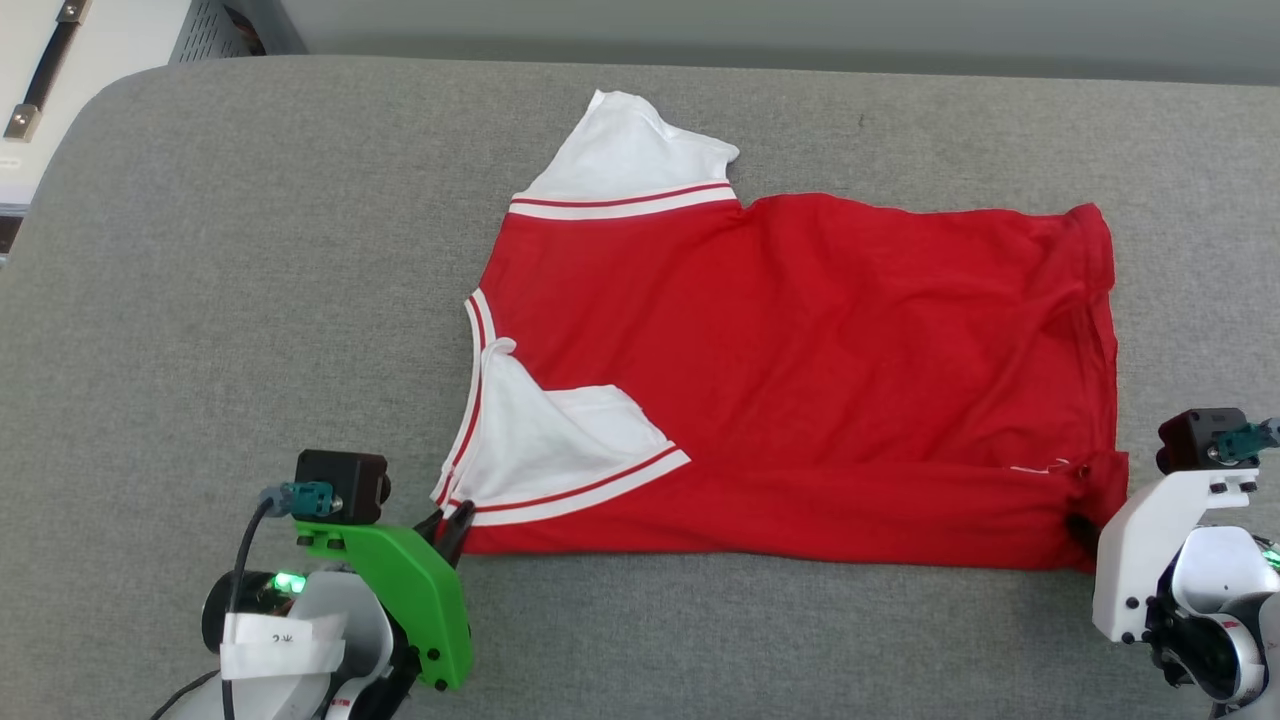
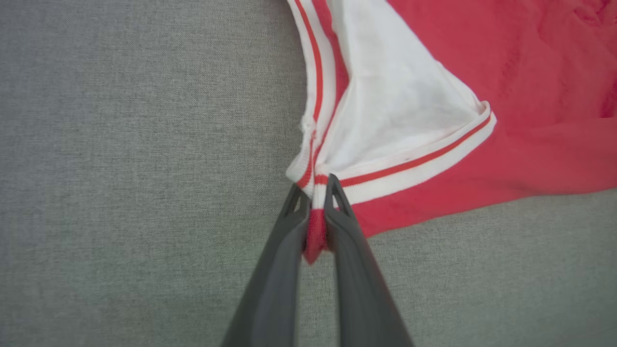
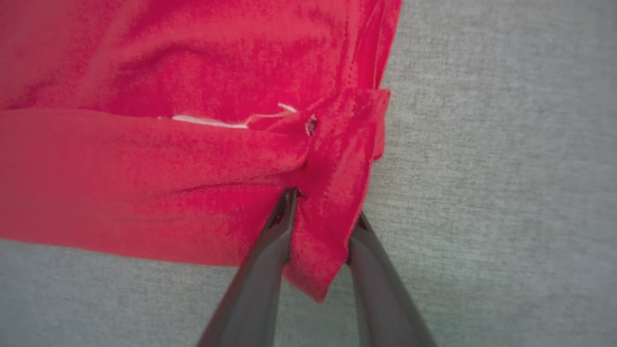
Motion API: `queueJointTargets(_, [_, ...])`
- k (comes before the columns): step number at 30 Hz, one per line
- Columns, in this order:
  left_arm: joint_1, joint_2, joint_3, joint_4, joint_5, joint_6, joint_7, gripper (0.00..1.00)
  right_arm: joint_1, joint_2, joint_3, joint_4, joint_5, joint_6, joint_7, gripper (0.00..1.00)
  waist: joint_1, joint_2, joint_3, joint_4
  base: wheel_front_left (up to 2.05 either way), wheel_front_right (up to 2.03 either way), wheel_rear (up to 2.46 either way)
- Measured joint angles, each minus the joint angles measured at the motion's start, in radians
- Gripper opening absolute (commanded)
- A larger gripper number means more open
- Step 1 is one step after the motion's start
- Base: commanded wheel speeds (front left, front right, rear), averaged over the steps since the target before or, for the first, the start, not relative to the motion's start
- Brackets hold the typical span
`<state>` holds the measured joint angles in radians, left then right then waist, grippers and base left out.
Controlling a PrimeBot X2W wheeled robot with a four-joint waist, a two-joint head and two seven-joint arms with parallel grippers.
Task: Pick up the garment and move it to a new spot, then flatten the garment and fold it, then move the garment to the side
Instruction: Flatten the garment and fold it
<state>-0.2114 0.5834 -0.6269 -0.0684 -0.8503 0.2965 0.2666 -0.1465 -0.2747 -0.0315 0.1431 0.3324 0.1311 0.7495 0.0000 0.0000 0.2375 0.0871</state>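
The garment [image 1: 800,380] is spread mostly flat on the grey desk [image 1: 250,300], and the near edge looks folded in already. The shoulder corner is clamped by the left pincer [image 2: 314,190]. The hem corner is straddled by the right pincer [image 3: 324,207], half-closed, actual grip can't be told tbh. More folding and the move aside are left.

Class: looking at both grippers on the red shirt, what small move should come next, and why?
Probably close the right gripper on the garment at its hem corner: the fingers stand apart around it, while the left gripper pinches the collar-side corner.
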Motion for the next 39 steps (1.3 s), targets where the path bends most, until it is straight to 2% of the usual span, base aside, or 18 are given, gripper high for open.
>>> queueJointTargets(4, [0.003, 0.007, -0.003, 0.000, 0.000, 0.003, 0.003, 0.00, -0.002, -0.006, 0.006, 0.011, 0.007, 0.001, -0.007, 0.00, 0.0000, 0.0000, -0.009, -0.002, 0.00, 0.00, 0.00])
queueJointTargets(15, [0.037, 0.010, -0.019, 0.018, -0.023, -0.003, 0.026, 0.00, 0.024, -0.079, -0.021, 0.006, 0.005, 0.002, -0.022, 0.00, 0.0000, 0.0000, -0.076, -0.018, 0.00, 0.00, 0.00])
queueJointTargets(26, [0.122, 0.006, -0.078, 0.018, -0.033, -0.013, 0.043, 0.00, 0.175, -0.106, -0.082, -0.106, 0.016, 0.002, 0.074, 0.00, 0.0000, 0.0000, -0.141, -0.031, 0.00, 0.00, 0.00])
queueJointTargets(32, [0.133, -0.028, -0.094, 0.090, -0.048, -0.044, 0.019, 0.00, 0.212, -0.086, -0.100, -0.123, 0.015, 0.002, 0.080, 0.00, 0.0000, 0.0000, -0.133, -0.032, 0.00, 0.00, 0.00])
queueJointTargets(39, [0.121, -0.055, -0.109, 0.179, -0.047, -0.081, -0.007, 0.00, 0.205, -0.081, -0.076, -0.072, 0.013, 0.002, 0.036, 0.00, 0.0000, 0.0000, -0.111, -0.030, 0.00, 0.00, 0.00])
